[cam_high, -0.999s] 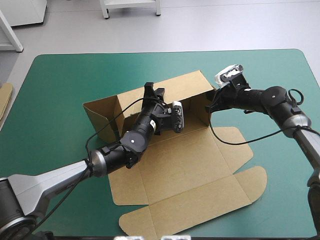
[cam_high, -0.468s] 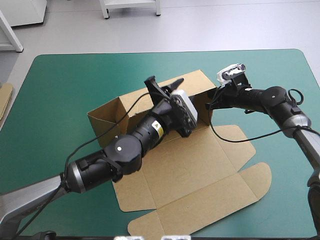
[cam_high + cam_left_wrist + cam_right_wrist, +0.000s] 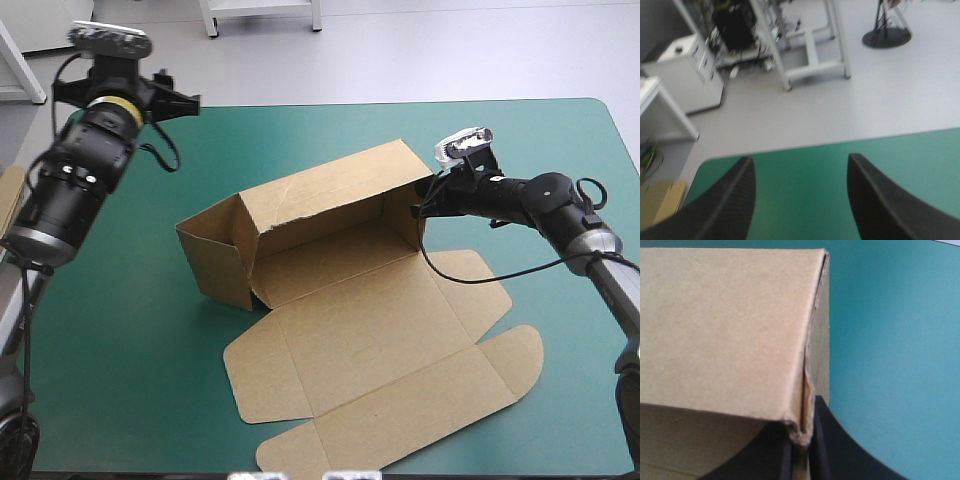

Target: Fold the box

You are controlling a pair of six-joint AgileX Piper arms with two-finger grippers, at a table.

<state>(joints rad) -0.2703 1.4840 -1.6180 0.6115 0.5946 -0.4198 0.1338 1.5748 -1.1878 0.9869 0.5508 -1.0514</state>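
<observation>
The brown box [image 3: 330, 260] stands mid-table with its back and end walls raised. Its lid and flaps [image 3: 400, 380] lie flat toward the near edge. My right gripper [image 3: 420, 207] sits at the box's right end wall. In the right wrist view its black fingers [image 3: 827, 450] are all but shut on the upper corner edge of that wall [image 3: 725, 325]. My left gripper [image 3: 180, 100] is raised high over the table's far left corner, well away from the box. Its fingers [image 3: 725, 200] stand apart with nothing between them, pointing at the table's far edge.
An edge of more brown board [image 3: 10, 195] shows at the table's left edge, also visible as pale board [image 3: 660, 200] beside my left gripper. Bare teal-green cover [image 3: 120, 330] lies left of the box and beyond it [image 3: 300, 130].
My left arm has pulled out of the box and swung up to the far left. The box shifted slightly just before. My right gripper has kept its hold on the end wall.
</observation>
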